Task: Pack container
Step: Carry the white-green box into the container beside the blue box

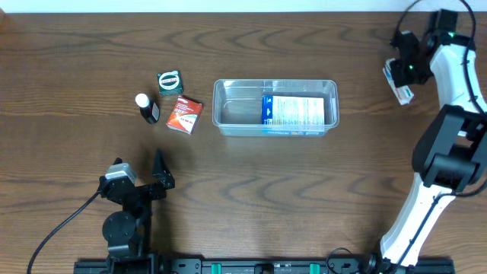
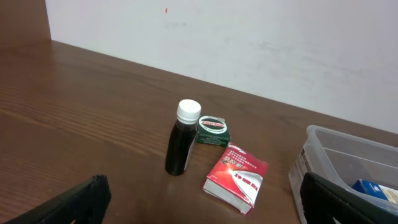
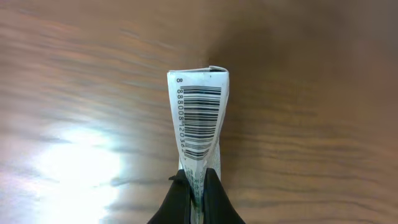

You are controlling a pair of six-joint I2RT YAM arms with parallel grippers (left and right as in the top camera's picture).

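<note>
Right hand [image 3: 198, 180] clamps a barcoded packet [image 3: 199, 112], seemingly; left hand [image 2: 202, 194] gapes near bottle [image 2: 180, 146], tin [image 2: 212, 130], box [image 2: 236, 177].

Legible and part-legible markings, by item:

1. White packet [image 3: 200, 118], right wrist view: a black barcode is printed on the panel facing the camera. A row of digits runs along the barcode's 9 o'clock edge. It starts with 8, followed by several more 8s; the later digits cannot be read with certainty
2. Red box [image 2: 236, 177], left wrist view: white lettering on the red top face, too small to read
3. Green tin [image 2: 212, 129], at 2 o'clock from the bottle [image 2: 182, 149]: white oval label with red lettering, not legible
4. Blue and white box [image 1: 293, 111] inside the container [image 1: 237, 110], overhead view: dense rows of print, not legible
</note>
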